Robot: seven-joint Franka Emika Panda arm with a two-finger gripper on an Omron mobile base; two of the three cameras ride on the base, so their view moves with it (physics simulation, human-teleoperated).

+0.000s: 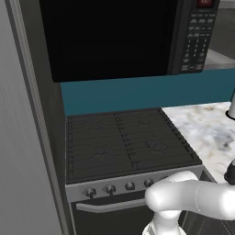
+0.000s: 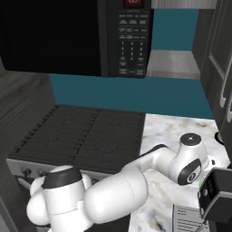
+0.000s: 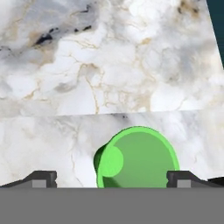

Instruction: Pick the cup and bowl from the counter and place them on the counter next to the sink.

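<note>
The green cup [image 3: 136, 159] stands upright on the white marble counter [image 3: 109, 65], seen from above with its open mouth facing the camera. My gripper [image 3: 113, 179] is open and hangs just over it, one fingertip [image 3: 43, 178] to the cup's left and the other [image 3: 183, 178] at its right rim. A sliver of green [image 2: 200, 184] shows beside my dark hand [image 2: 216, 192] at the lower right of the right base view. The bowl and the sink are out of view.
A black stove top [image 1: 124, 142] lies left of the counter [image 1: 206, 128], with knobs along its front. A black microwave [image 1: 114, 36] hangs above it against a teal wall. A grey object [image 1: 232, 108] is cut off at the right edge.
</note>
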